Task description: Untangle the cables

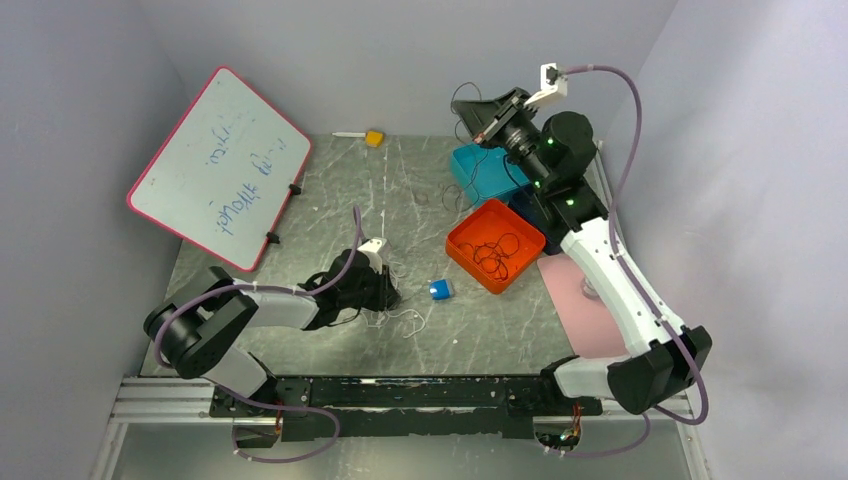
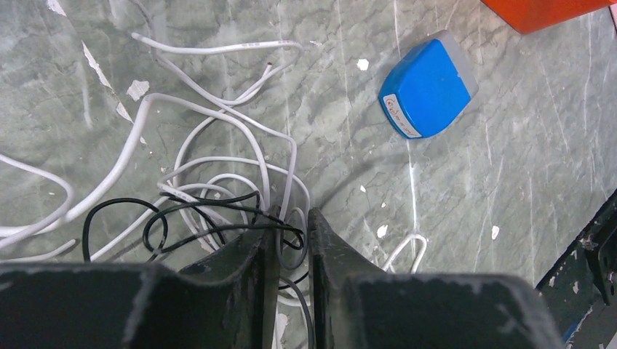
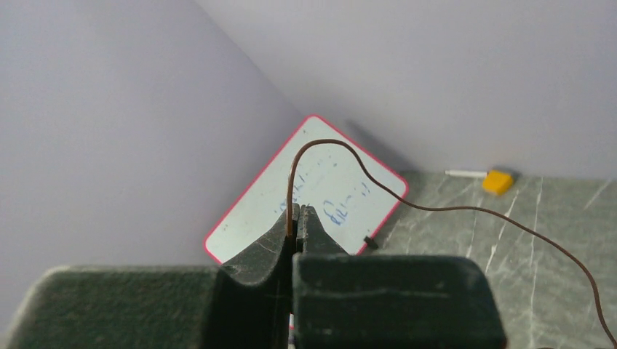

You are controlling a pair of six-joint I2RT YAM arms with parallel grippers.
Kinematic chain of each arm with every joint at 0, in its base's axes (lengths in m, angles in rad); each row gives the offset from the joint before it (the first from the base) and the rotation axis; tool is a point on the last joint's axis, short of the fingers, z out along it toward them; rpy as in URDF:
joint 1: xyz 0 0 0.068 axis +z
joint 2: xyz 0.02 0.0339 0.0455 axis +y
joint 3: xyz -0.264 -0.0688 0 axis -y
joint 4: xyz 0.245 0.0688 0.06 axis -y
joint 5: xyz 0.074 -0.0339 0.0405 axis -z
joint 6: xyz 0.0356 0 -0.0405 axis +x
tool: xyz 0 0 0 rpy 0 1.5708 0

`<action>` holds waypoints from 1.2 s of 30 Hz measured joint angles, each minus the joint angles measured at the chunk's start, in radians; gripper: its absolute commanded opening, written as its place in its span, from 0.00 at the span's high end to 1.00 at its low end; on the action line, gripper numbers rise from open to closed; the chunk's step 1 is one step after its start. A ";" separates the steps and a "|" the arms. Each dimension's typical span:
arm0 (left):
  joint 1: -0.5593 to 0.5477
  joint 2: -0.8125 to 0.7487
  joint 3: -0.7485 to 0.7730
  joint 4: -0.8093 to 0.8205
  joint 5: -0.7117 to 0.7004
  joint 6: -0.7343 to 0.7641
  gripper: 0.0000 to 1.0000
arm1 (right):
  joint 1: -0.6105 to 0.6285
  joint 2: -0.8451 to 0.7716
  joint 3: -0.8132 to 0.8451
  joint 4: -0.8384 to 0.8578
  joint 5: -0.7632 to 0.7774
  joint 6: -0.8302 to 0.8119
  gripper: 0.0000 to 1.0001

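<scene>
A tangle of whitish-grey cables and a thin black cable lies on the green table, also seen in the top view. My left gripper is down on this tangle. In the left wrist view its jaws stand a narrow gap apart, with white and black strands passing loosely between them. My right gripper is raised high at the back. It is shut on a thin brown cable that arcs up from the fingertips and trails down to the right.
An orange tray holding black cable loops sits right of centre, with a teal tray behind it. A small blue box lies near the tangle. A whiteboard leans at the left, a yellow block at the back, a pink mat on the right.
</scene>
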 measured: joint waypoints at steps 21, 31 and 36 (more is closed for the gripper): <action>-0.001 -0.137 -0.001 -0.152 -0.056 -0.035 0.58 | -0.019 -0.031 0.105 -0.055 0.024 -0.087 1.00; -0.001 -0.451 0.036 -0.317 -0.104 -0.053 0.44 | -0.019 -0.055 0.042 -0.050 -0.045 -0.114 1.00; -0.001 -0.531 0.067 -0.378 -0.135 -0.053 0.43 | -0.019 -0.053 0.039 -0.058 -0.071 -0.131 1.00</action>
